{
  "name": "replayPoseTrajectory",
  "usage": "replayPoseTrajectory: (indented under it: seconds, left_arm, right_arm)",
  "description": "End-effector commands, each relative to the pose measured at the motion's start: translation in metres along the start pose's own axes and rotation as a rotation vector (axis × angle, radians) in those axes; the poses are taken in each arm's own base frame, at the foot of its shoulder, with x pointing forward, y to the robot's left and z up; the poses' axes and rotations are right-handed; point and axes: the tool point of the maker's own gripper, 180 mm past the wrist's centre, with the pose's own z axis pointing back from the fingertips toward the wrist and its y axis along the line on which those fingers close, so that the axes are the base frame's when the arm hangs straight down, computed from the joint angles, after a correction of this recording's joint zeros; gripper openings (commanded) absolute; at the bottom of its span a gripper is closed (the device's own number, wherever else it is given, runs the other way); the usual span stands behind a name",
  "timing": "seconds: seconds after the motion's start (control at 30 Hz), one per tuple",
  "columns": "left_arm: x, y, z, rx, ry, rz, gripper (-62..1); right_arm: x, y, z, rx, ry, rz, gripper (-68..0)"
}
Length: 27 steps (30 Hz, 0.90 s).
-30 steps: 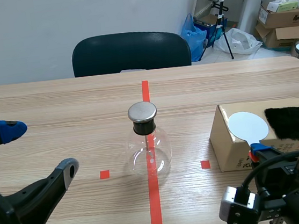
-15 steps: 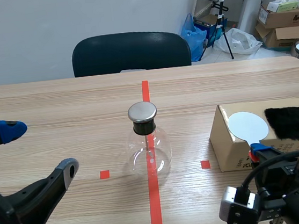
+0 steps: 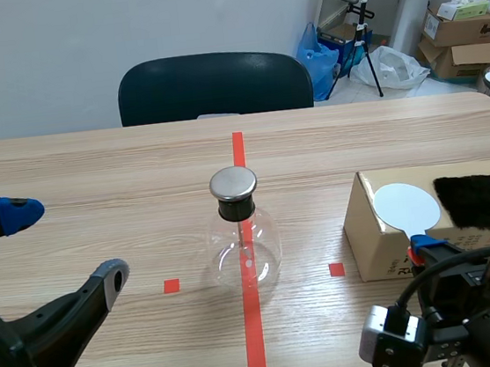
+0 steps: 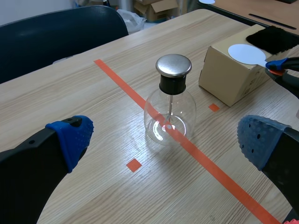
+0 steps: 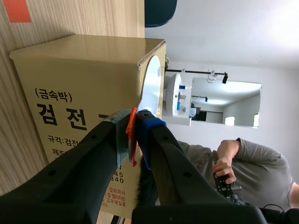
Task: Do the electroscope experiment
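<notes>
The electroscope, a round glass flask (image 3: 244, 245) with a metal cap, stands on the red centre tape. In the left wrist view the flask (image 4: 170, 109) is ahead of my left gripper (image 4: 163, 140), between its widely spread fingers. My left gripper (image 3: 64, 246) is open and holds nothing. A white disc (image 3: 407, 207) on a handle (image 5: 132, 135) lies across the top of a cardboard box (image 3: 380, 243). My right gripper (image 3: 425, 247) is shut on that handle at the box's near edge. In the right wrist view the disc (image 5: 152, 88) stands against the box (image 5: 74, 93).
A black fur cloth (image 3: 481, 199) lies on the box's right part. A dark chair (image 3: 214, 85) stands behind the table's far edge. Cartons and bags sit on the floor at the back right. A person's hand (image 5: 226, 161) shows beyond the right gripper.
</notes>
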Motion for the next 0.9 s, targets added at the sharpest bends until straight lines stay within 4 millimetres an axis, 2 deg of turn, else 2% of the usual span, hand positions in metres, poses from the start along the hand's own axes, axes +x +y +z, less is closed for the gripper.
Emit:
replayPoseTrajectory:
  seconds: [0.0,0.13,0.27,0.47,0.7,0.73,0.8,0.87]
  left_arm:
    - [0.011,-0.002,-0.001,-0.004,-0.039,0.003,1.4]
    - [0.011,-0.002,-0.001,-0.004,-0.039,0.003,1.4]
    - [0.011,-0.002,-0.001,-0.003,-0.039,0.002,1.4]
    - [0.011,-0.002,-0.001,-0.003,-0.039,0.003,1.4]
    - [0.011,-0.002,-0.001,-0.004,-0.037,0.002,1.4]
    - [0.01,-0.002,-0.001,-0.005,-0.033,0.001,-2.2]
    - [0.008,-0.002,-0.001,-0.01,-0.023,-0.004,-17.2]
    - [0.008,-0.007,-0.001,-0.051,-0.011,-0.016,-28.7]
  right_arm:
    - [-0.003,-0.008,-0.004,-0.022,0.011,0.004,-66.7]
    - [-0.005,-0.008,-0.004,-0.023,0.019,0.008,-66.7]
    - [-0.011,-0.017,-0.01,-0.052,0.049,0.011,-66.7]
    - [-0.012,-0.053,-0.013,-0.181,0.078,0.038,-66.6]
    - [-0.004,-0.075,-0.015,-0.244,0.057,0.06,-66.6]
    - [-0.003,-0.079,-0.015,-0.255,0.054,0.057,-66.6]
    - [0.0,-0.087,-0.017,-0.277,0.053,0.054,-66.6]
    - [0.005,-0.092,-0.019,-0.294,0.059,0.056,-66.6]
